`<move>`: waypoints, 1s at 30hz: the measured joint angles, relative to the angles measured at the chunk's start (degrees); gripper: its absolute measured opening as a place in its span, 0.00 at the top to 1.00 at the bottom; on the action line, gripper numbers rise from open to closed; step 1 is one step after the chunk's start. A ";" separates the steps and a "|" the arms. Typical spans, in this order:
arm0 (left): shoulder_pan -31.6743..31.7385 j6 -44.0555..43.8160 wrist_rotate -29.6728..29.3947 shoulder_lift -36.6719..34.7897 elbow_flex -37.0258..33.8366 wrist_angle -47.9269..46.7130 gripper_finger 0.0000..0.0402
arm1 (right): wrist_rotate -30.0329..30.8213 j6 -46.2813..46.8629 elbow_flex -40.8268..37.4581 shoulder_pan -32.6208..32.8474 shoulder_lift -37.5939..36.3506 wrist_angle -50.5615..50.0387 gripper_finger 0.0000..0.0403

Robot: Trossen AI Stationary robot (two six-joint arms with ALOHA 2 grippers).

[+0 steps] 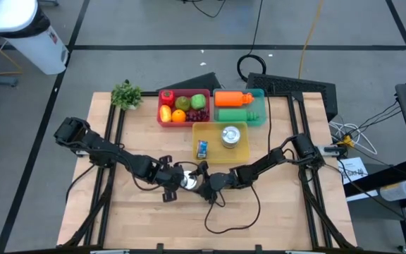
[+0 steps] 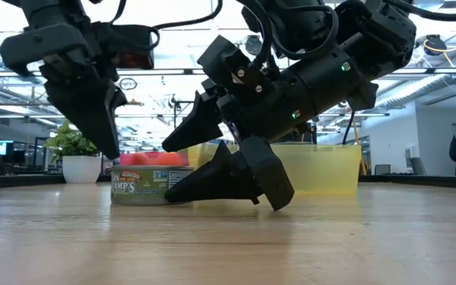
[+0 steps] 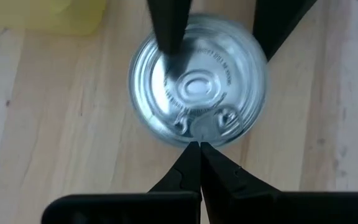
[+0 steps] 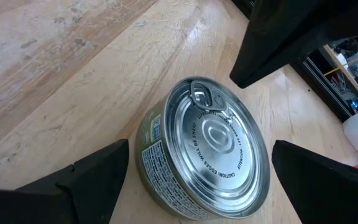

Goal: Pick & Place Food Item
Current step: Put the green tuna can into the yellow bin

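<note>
From above, a flat tin can (image 1: 187, 181) sits on the wooden table (image 1: 273, 219), just in front of the yellow tray (image 1: 213, 154) that already holds another can. Both grippers meet over it: the left gripper (image 1: 175, 180) on one side, the right gripper (image 1: 204, 185) on the other.

At table height, the can (image 2: 150, 188) stands upright, clear of the right gripper's lowered finger (image 2: 236, 176).

Past the left wrist, that gripper's fingers (image 3: 188, 177) are pinched together, holding nothing, hovering over the can's lid (image 3: 197, 87).

Past the right wrist, the fingers (image 4: 79, 180) are spread wide to either side of the can (image 4: 197, 149), not yet touching. I'd say it should centre the can, drop low, and squeeze evenly, once the left arm backs off.
</note>
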 joint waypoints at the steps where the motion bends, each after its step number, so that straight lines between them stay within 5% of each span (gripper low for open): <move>1: 0.00 -0.43 0.00 0.00 0.00 -0.58 0.99 | 0.00 0.00 0.00 0.00 0.00 0.00 0.06; 21: 0.48 -0.67 0.00 4.13 -0.87 1.69 0.99 | 0.15 0.06 0.00 0.02 0.00 -1.57 0.06; 30: 0.48 -1.21 -0.55 4.17 -0.96 -0.52 1.00 | 4.93 -0.16 0.00 0.28 -0.76 -6.61 0.06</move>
